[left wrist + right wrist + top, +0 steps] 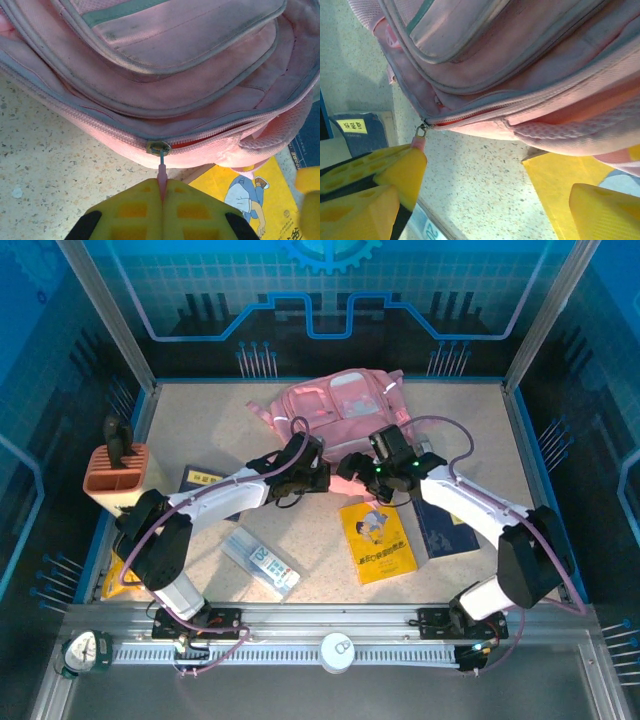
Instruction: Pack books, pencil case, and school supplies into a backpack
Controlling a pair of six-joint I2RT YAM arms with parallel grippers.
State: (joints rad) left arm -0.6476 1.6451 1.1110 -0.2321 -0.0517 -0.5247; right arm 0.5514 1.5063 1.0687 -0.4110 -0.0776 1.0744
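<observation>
1. While its jaws are pinched tight on the pink zip pull (161, 175), the left gripper (161, 189) sits at the near edge of the backpack (335, 405).
2. Just under that edge lies the yellow book (378, 540).
3. Beside it hovers the right gripper (485, 197), fingers spread wide, holding nothing.

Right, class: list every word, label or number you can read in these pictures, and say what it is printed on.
No text can be quoted with confidence.
Cover lettering on the yellow book: too small to read.
Yellow label on the navy book: characters blurred.
Coloured print on the pencil case: too small.
</observation>
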